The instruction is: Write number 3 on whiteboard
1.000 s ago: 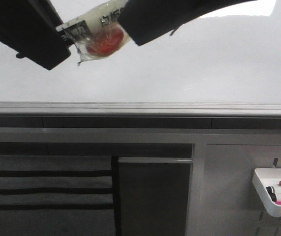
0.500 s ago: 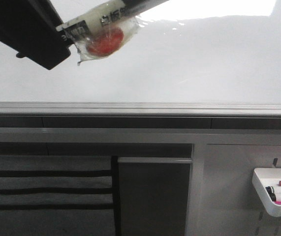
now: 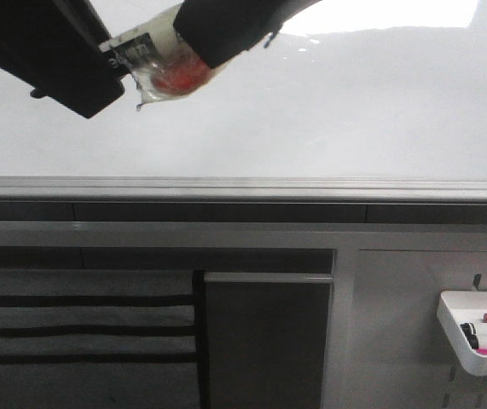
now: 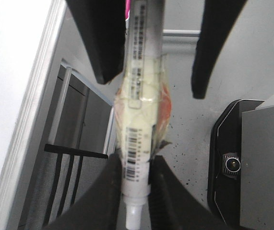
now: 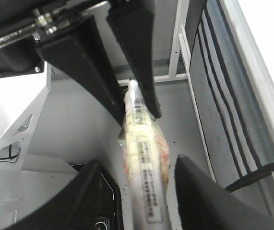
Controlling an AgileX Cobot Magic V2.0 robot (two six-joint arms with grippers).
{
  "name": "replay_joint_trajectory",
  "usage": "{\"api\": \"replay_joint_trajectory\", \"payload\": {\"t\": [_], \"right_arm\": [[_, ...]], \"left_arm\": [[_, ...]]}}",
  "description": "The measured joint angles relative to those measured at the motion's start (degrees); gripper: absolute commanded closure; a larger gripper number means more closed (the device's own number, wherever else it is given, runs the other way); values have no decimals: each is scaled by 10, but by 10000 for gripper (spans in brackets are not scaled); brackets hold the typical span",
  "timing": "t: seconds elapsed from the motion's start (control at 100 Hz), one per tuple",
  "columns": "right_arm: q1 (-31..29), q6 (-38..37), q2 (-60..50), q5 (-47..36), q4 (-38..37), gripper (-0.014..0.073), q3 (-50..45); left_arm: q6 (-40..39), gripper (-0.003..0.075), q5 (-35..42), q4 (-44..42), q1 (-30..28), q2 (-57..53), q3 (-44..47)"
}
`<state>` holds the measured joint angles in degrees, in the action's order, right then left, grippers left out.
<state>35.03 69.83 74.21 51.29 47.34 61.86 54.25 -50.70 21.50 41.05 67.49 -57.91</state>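
Observation:
The whiteboard [image 3: 354, 111] fills the upper front view, glossy white; the number 3 is out of view. My left gripper [image 3: 113, 64] at the top left is shut on a white marker [image 3: 145, 47] wrapped in clear tape with a red patch. In the left wrist view its jaws [image 4: 136, 162] pinch the marker [image 4: 139, 124] near the tip end. My right gripper [image 5: 139, 163] is open, its fingers [image 5: 96, 187] straddling the marker's other end [image 5: 146, 187] with a gap on both sides.
A grey metal rail [image 3: 243, 186] runs under the board. Below it are a grey striped panel [image 3: 81, 332] and a dark cabinet door [image 3: 269, 341]. A small white tray [image 3: 473, 341] with markers hangs at the lower right.
The right gripper pulled up and away from the marker half a second ago, then came back down further left; it now covers the marker's far end and part of the red patch. The left gripper held still.

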Motion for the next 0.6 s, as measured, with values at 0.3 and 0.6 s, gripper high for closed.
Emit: {"api": "replay_joint_trajectory", "payload": {"t": [0.3, 0.6], "right_arm": [[0, 0, 0, 0, 1, 362, 0], [-1, 0, 0, -2, 1, 533, 0]], "left_arm": [[1, 741, 2, 0, 0, 0, 0], [5, 741, 2, -2, 0, 0, 0]]}}
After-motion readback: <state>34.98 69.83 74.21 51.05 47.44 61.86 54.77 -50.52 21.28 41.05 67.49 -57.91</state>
